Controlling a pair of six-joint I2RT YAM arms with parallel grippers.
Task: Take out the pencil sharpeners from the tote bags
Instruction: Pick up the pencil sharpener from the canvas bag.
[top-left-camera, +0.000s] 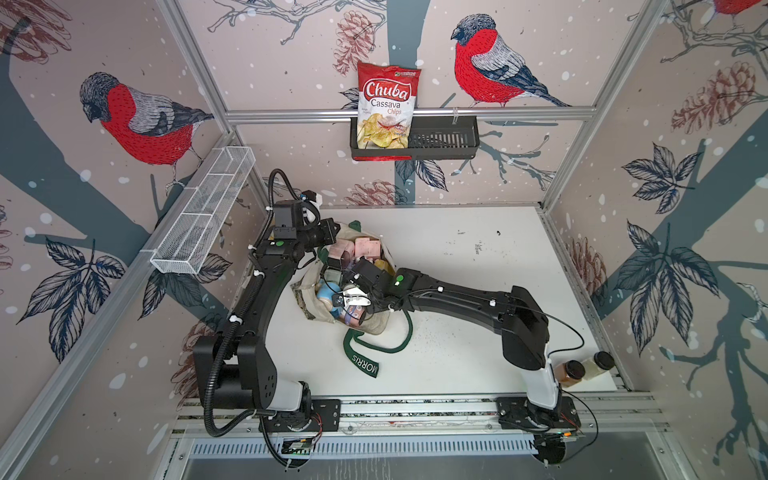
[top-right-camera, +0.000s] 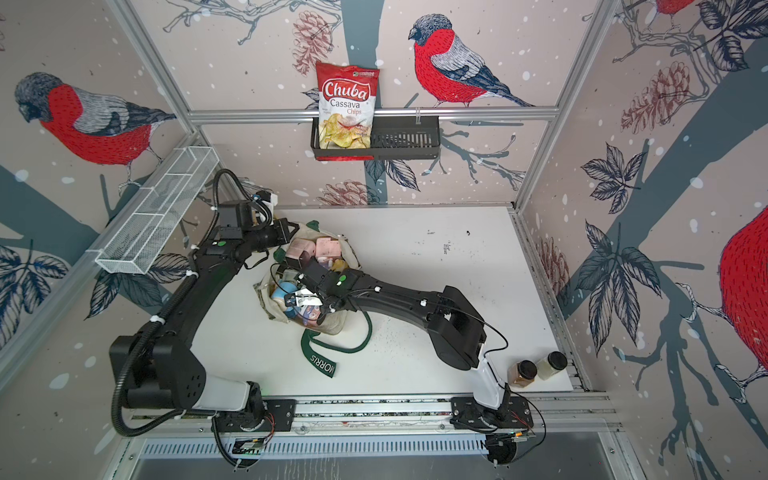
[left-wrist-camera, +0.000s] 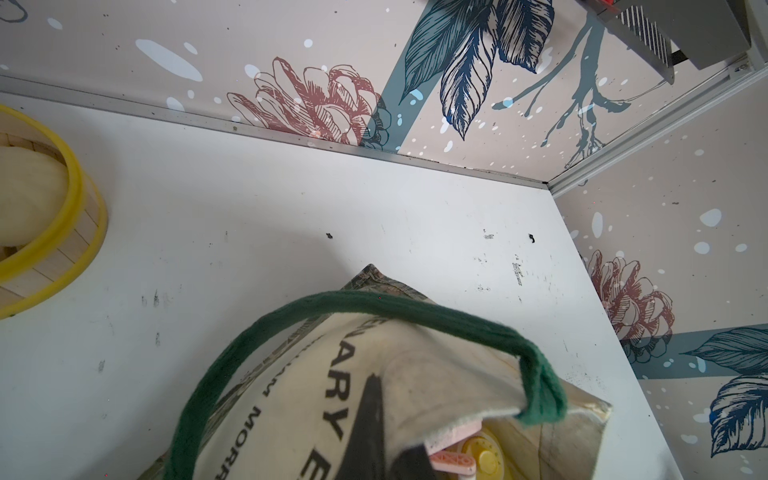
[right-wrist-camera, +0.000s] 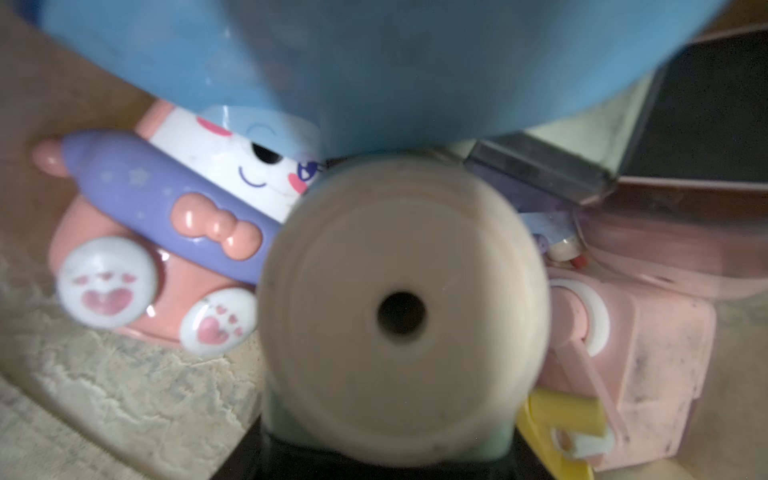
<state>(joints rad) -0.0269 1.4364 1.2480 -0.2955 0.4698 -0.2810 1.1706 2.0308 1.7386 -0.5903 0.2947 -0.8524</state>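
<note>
The cream tote bag (top-left-camera: 374, 326) (top-right-camera: 332, 326) lies open on the white table, its green "MORRIS" handle (top-left-camera: 365, 363) trailing forward. Several pencil sharpeners fill it: pink ones (top-left-camera: 365, 248) at the far end and a blue one (top-left-camera: 324, 296). My left gripper (top-left-camera: 332, 232) (left-wrist-camera: 388, 419) is shut on the bag's canvas rim (left-wrist-camera: 436, 374), with pink and yellow sharpeners (left-wrist-camera: 486, 457) just under it. My right gripper (top-left-camera: 334, 272) (right-wrist-camera: 386, 465) is down inside the bag, closed on a sharpener with a round cream face (right-wrist-camera: 403, 311). Around it lie a blue sharpener (right-wrist-camera: 374, 62), a pink-and-lilac one (right-wrist-camera: 166, 216) and a pink boxy one (right-wrist-camera: 644, 353).
Two brown-lidded jars (top-left-camera: 569, 372) stand at the near right table corner beside the right arm's base. A chips bag (top-left-camera: 386, 108) sits in a black basket (top-left-camera: 444, 137) on the back rail. A white wire basket (top-left-camera: 203, 212) hangs on the left. A yellow-rimmed steamer (left-wrist-camera: 62, 216) stands behind the bag.
</note>
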